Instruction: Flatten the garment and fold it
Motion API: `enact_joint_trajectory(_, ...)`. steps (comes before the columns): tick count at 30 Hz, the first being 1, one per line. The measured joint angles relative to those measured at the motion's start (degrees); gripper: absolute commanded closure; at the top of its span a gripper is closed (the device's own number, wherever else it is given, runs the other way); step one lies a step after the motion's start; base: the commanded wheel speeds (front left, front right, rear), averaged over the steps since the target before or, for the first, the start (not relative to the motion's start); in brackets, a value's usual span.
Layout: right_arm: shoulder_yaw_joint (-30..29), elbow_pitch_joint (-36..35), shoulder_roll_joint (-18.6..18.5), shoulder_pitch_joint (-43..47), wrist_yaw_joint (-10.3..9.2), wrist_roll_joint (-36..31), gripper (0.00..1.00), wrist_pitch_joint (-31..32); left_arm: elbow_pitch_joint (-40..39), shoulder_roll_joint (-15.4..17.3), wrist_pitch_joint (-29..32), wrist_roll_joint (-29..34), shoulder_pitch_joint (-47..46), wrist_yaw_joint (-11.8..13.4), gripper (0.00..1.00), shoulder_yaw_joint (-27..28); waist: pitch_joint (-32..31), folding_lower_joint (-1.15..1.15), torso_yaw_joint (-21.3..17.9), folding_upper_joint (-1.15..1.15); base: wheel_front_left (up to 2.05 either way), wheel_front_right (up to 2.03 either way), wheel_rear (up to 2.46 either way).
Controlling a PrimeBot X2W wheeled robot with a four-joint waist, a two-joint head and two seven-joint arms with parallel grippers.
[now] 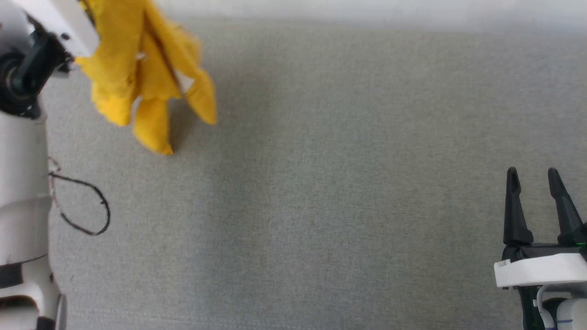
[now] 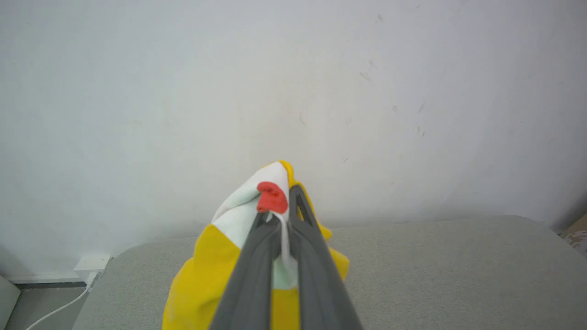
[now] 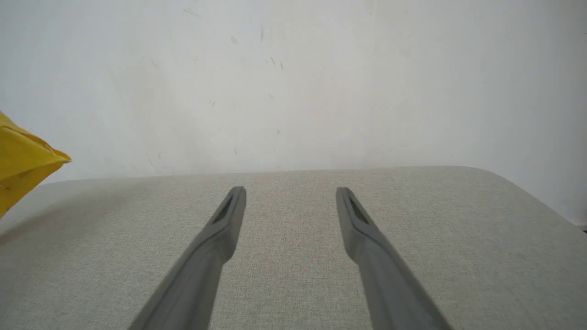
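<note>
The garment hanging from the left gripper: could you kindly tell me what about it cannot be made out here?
Head view: the garment is blurred, its top cut off by the upper edge and the white wrist housing.
Left wrist view: the left gripper fingers cover the pinched fold; the bottom edge cuts off the rest.
Right wrist view: the left edge cuts off all but a yellow corner.

Your right tool (image 1: 532, 174) at four o'clock: dark tapered fingers (image 1: 514, 211), white mount (image 1: 541, 270). A thin black cable (image 1: 107, 205) loops off your white left forearm (image 1: 23, 192).
</note>
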Motion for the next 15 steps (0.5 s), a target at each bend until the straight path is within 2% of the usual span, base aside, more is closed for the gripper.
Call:
enact_joint_trajectory(8, 0.58, 0.7, 0.0, 1.55, 0.0, 1.53, 0.0, 0.0, -2.02, -4.6, 1.34, -2.09, -3.45, -0.15, 1.0, -3.04, -4.6, 0.0, -2.26, 0.0, 0.0, 0.0, 0.0)
enact_joint_trajectory(15, 0.43, 1.23, 0.0, 3.07, 0.0, 1.67, 0.0, 0.0, -2.81, -10.5, 1.26, -1.97, -5.1, 0.38, 1.0, -7.21, -7.74, 0.0, -4.23, 0.0, 0.0, 0.0, 0.0)
